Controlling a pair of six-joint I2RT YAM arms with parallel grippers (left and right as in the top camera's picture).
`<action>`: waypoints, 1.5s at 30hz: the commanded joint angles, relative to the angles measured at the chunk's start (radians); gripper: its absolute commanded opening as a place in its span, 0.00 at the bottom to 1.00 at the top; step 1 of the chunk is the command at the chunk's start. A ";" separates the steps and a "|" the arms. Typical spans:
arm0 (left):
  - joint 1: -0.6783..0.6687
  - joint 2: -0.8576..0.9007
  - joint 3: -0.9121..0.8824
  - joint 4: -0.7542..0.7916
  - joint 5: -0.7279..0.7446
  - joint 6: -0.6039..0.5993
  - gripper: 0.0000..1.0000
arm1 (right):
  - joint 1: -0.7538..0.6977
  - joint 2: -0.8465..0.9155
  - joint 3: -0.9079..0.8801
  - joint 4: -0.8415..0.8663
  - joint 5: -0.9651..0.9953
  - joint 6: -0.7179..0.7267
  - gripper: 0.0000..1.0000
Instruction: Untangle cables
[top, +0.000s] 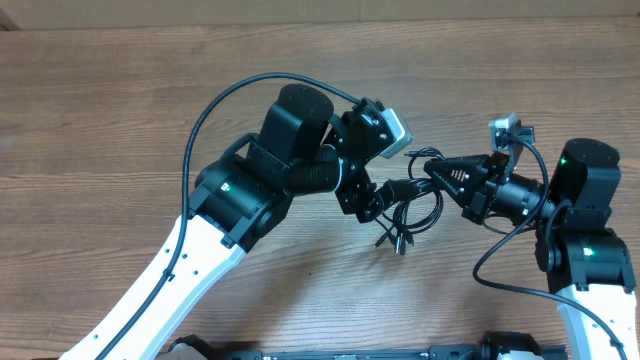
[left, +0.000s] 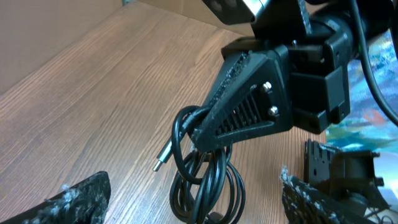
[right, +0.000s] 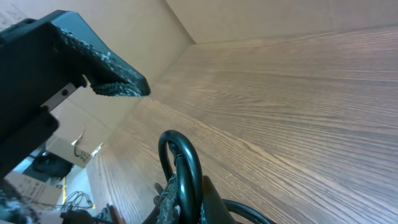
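**Cable bundle between the two arms.** The cables (top: 408, 215), thin black cords wound in overlapping round loops, are being held at the centre right of the wood-grained tabletop (top: 120, 100). One loop is being pinched by the right end effector (top: 432, 168), whose ribbed black jaws are being pressed together on it. The remaining loops are being left to droop toward the near side, and a small metal-tipped plug (left: 163, 158) is being shown at their left. Whether the lowest loops are touching the tabletop cannot be told. The left end effector (top: 372, 205) is being presented spread, with its rough, speckled fingers (left: 74, 198) flanking the loops and no strand gripped. The cords are being judged light, limp and smooth-jacketed, and so prone to sliding and snagging. A single free strand near a plug is being judged the best hold.
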 joint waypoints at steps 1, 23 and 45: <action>-0.002 0.007 0.002 0.001 0.039 0.072 0.84 | -0.001 -0.001 0.015 0.012 -0.040 -0.003 0.04; -0.058 0.029 0.002 0.008 -0.023 0.096 0.25 | -0.001 -0.001 0.015 0.058 -0.140 0.027 0.04; -0.075 0.057 0.002 0.008 -0.026 0.092 0.22 | -0.001 -0.001 0.015 0.060 -0.141 0.027 0.04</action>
